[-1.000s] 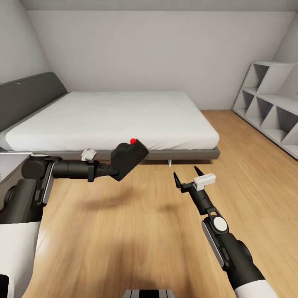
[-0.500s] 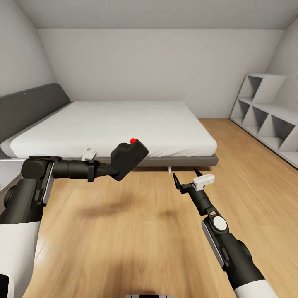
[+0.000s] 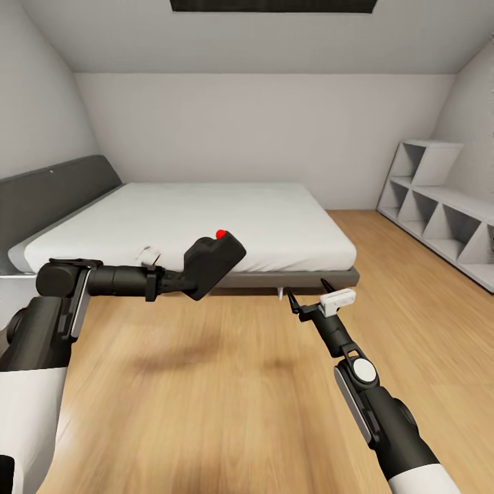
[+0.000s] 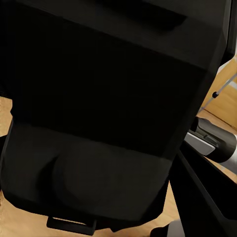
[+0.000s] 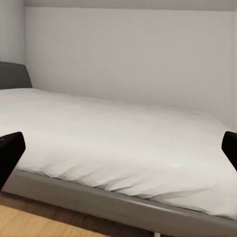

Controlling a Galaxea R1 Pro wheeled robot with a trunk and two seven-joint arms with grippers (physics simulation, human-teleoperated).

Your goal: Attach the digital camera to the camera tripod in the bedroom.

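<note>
Matte-black digital camera (image 3: 214, 263) sits pinched in my left claw (image 3: 180, 280), red button up, at ten o'clock from my spread, empty right claw (image 3: 310, 291); I judge the bed (image 3: 206, 213) lies ahead

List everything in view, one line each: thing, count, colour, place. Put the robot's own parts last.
digital camera: one, matte black with a red button on top, held in the left tool above the floor, in front of the bed.
bed: one, white mattress on a grey frame with a grey headboard, against the far wall.
cubby shelf: one, white, along the right wall.
skylight: one, dark, in the ceiling, cut off by the picture's top edge.
floor: light wood.
left tool: one, black, shut on the camera.
right tool: one, black, open and empty, facing the bed.
</note>
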